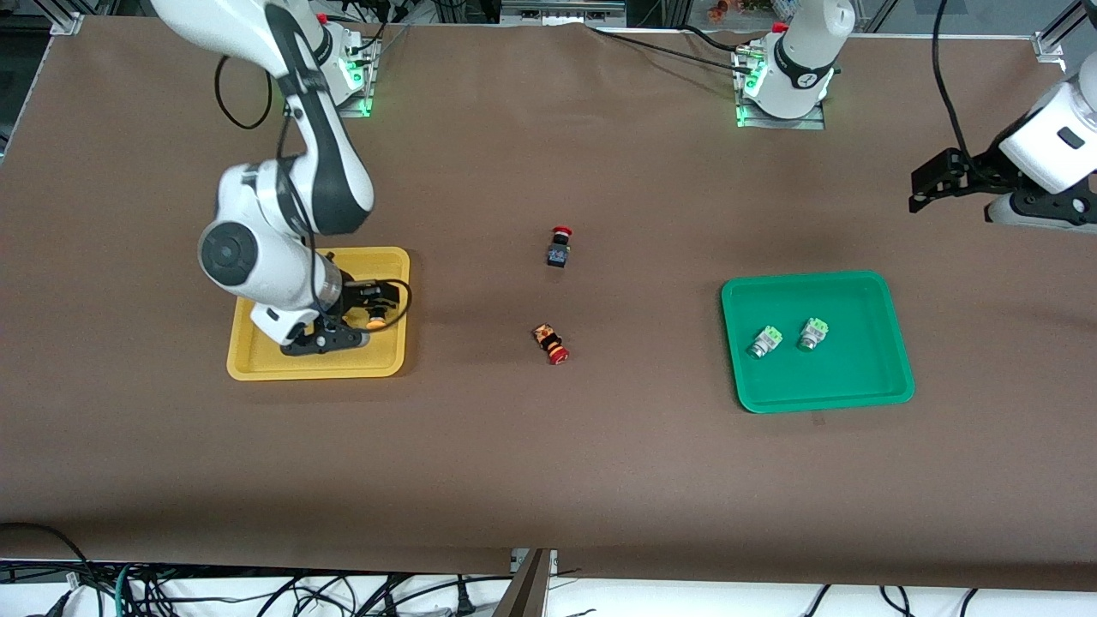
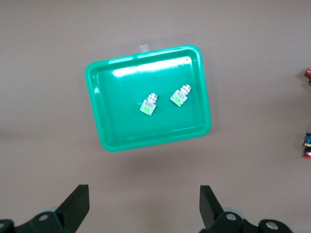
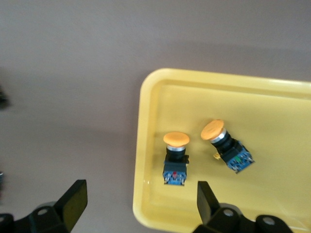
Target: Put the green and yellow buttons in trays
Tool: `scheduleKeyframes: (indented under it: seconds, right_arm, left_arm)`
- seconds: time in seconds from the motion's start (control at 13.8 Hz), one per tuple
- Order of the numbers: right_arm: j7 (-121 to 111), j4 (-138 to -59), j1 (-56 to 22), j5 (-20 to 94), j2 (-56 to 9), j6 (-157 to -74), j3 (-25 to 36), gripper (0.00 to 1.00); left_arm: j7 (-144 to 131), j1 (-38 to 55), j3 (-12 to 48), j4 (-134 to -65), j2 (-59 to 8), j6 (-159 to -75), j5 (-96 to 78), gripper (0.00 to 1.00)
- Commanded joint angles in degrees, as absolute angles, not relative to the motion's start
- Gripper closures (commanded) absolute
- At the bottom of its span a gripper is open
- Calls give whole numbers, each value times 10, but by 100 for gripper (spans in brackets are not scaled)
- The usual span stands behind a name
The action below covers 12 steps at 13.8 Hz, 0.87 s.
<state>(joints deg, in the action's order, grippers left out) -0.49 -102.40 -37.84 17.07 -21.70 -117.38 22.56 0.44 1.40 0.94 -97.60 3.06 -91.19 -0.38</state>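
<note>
Two yellow buttons (image 3: 176, 158) (image 3: 227, 146) lie on their sides in the yellow tray (image 3: 150, 97), close to one short side. My right gripper (image 3: 141, 201) hangs open just above that side, holding nothing. In the front view it (image 1: 350, 319) covers part of the yellow tray (image 1: 257, 368), and only one yellow button (image 1: 375, 322) shows. Both green buttons (image 1: 764, 341) (image 1: 812, 334) lie in the green tray (image 1: 814, 401). My left gripper (image 1: 924, 187) waits open in the air at the left arm's end of the table. Its wrist view shows the green tray (image 2: 97, 107) and green buttons (image 2: 148, 105) (image 2: 181, 94).
Two red-capped buttons lie on the brown table between the trays, one (image 1: 559, 247) farther from the front camera and one (image 1: 551, 343) nearer. Both also show at the rim of the left wrist view.
</note>
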Motion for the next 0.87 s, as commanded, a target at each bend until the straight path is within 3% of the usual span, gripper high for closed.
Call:
scheduleKeyframes:
  seconds: [0.0,0.51,0.8]
  right_arm:
    - [17,-1043,-385,122,-121,-1112,228,0]
    - [19,-1043,-366,26,30,-985,225,0]
    - [10,-1039,-221,-3,47,-961,100,0]
  left_arm:
    - [-22,19,5,-984,30,-922,-11,0]
    - [-25,23,7,-977,29,-918,-10,0]
    - [-25,23,8,-976,28,-918,-9,0]
